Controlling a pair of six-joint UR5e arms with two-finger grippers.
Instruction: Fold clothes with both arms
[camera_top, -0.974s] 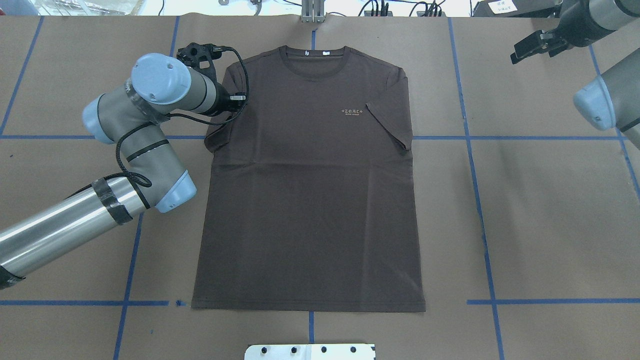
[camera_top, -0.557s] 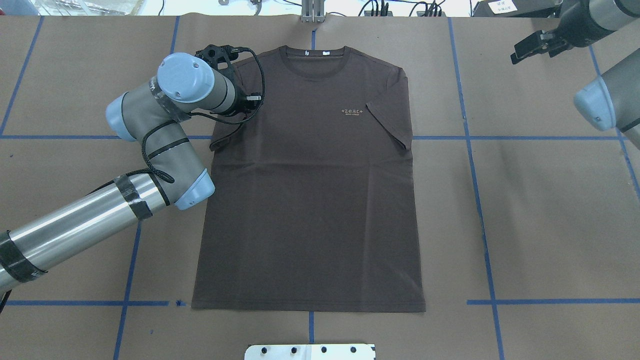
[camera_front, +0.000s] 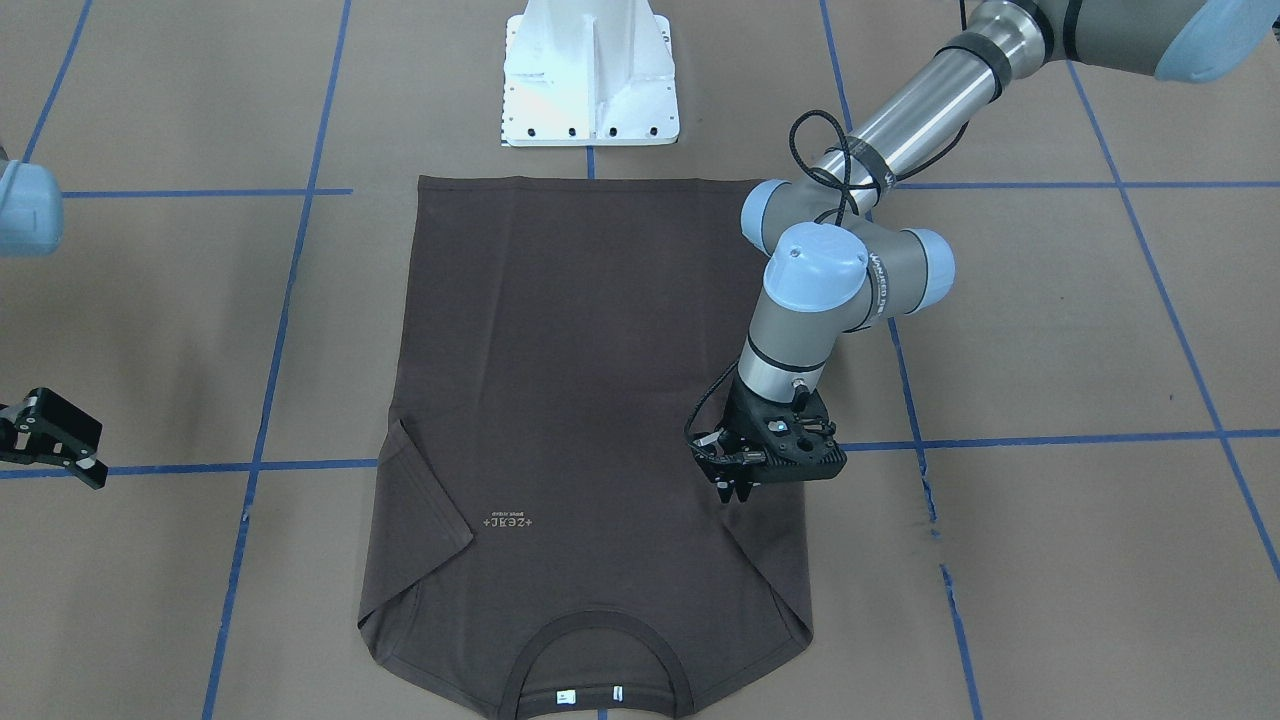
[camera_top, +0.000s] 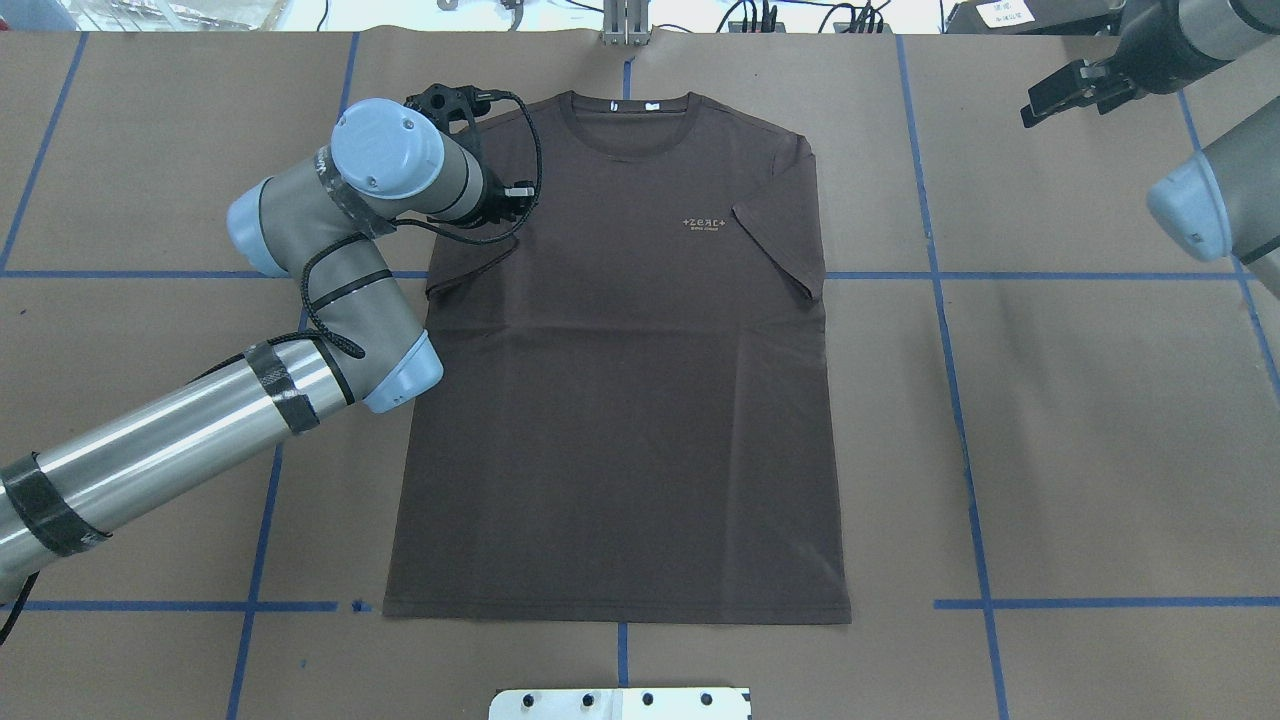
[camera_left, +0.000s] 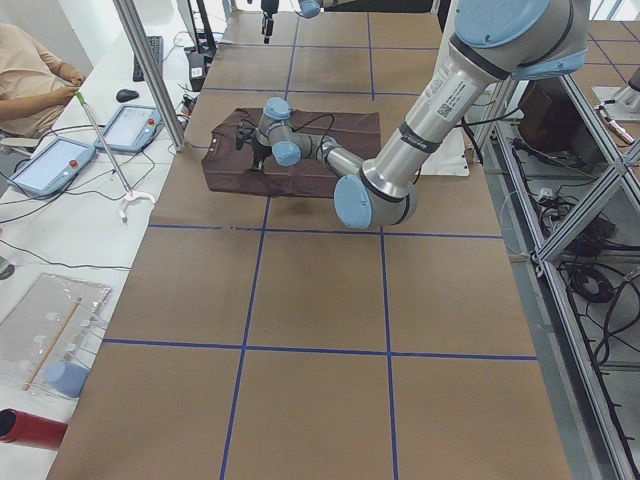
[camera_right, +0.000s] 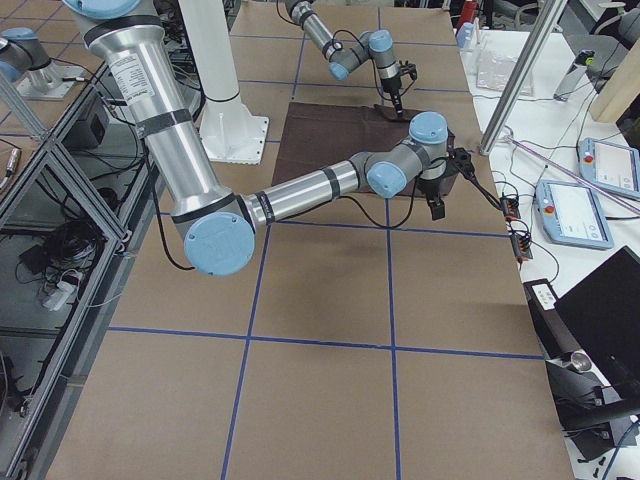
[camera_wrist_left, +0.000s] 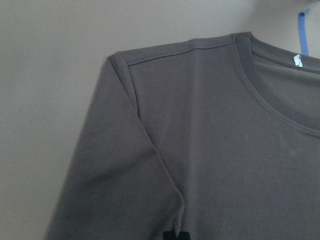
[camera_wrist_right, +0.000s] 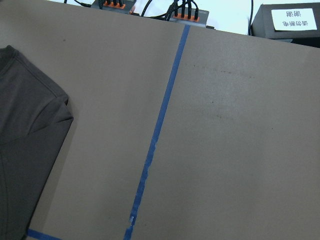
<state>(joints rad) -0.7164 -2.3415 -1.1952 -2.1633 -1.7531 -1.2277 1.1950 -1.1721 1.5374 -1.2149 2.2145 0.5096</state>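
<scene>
The dark brown T-shirt (camera_top: 620, 400) lies flat, front up, with its collar (camera_top: 625, 115) at the far edge. The sleeve on my right side (camera_top: 780, 250) is folded in over the chest beside the pale lettering (camera_top: 704, 223). My left gripper (camera_front: 738, 494) hangs over the other shoulder, just opening to let go of the edge of that sleeve (camera_front: 770, 560), laid in over the body. Its fingertips (camera_wrist_left: 176, 235) show over the fabric in the left wrist view. My right gripper (camera_top: 1060, 95) hovers apart at the far right, open and empty.
Brown paper with blue tape lines (camera_top: 940, 300) covers the table. The white pedestal base (camera_front: 590, 75) stands by the shirt's hem. Cables and plugs (camera_top: 760, 15) run along the far edge. An operator and tablets (camera_left: 50, 160) sit beyond the table's left end.
My left arm has moved right, onto the shirt, carrying the sleeve inward; the sleeve now lies partly folded over the body. The right arm has not moved.
</scene>
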